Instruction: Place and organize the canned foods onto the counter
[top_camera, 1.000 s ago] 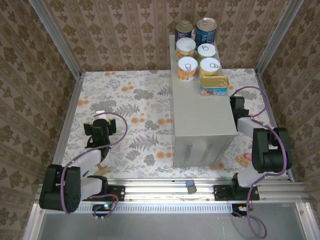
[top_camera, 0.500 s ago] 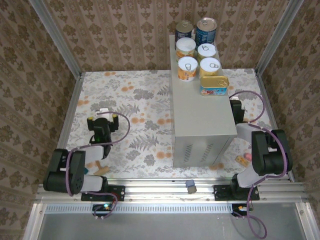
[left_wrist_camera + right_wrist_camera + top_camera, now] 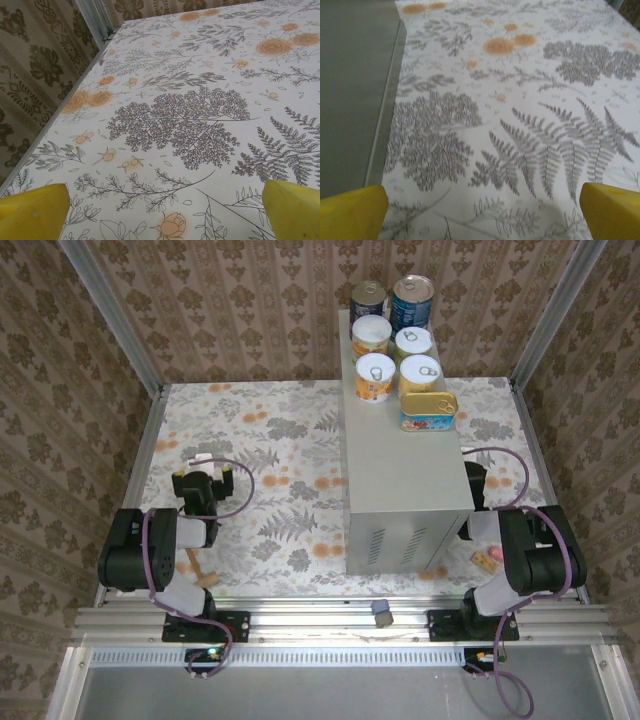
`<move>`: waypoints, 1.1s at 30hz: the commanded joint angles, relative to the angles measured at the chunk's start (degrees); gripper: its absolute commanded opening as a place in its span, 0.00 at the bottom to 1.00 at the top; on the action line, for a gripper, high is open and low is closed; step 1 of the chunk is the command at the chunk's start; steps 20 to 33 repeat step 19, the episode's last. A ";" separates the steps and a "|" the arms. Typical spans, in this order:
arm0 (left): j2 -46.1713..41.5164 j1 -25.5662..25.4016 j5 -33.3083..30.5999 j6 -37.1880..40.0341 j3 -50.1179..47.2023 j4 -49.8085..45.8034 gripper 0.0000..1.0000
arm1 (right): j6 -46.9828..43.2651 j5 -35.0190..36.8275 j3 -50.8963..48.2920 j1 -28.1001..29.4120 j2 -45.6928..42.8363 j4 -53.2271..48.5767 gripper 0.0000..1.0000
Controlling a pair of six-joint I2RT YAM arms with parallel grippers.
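Note:
The canned foods stand together at the far end of the counter [image 3: 405,475], a tall grey box. Two dark-blue tins [image 3: 412,298] are at the back, several yellow-labelled cans [image 3: 375,377] sit in front of them, and a flat gold-topped tin [image 3: 429,410] is nearest. My left gripper [image 3: 203,464] rests low over the floral mat, left of the counter; its yellow fingertips [image 3: 32,207] stand wide apart and it is open with nothing between them [image 3: 165,210]. My right gripper [image 3: 472,472] sits low beside the counter's right wall [image 3: 350,75], open and empty [image 3: 482,212].
A small wooden mallet [image 3: 200,570] lies by the left arm's base. A small teal block [image 3: 381,613] sits on the front rail, and a small wooden piece [image 3: 487,558] lies near the right arm. Wallpapered walls and aluminium posts close in the mat.
Both arms have moved only a little. The left gripper has shifted slightly left and back; the right gripper has shifted slightly at the counter's side. The cans have not moved.

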 commanded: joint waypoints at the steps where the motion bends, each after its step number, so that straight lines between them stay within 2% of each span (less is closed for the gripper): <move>1: 0.06 0.41 1.85 -1.20 0.88 1.53 1.00 | -0.62 -0.29 -0.71 0.64 0.55 8.69 1.00; 33: 0.29 0.06 2.78 0.02 0.80 2.30 1.00 | -0.54 -0.28 -0.66 0.66 0.08 7.74 1.00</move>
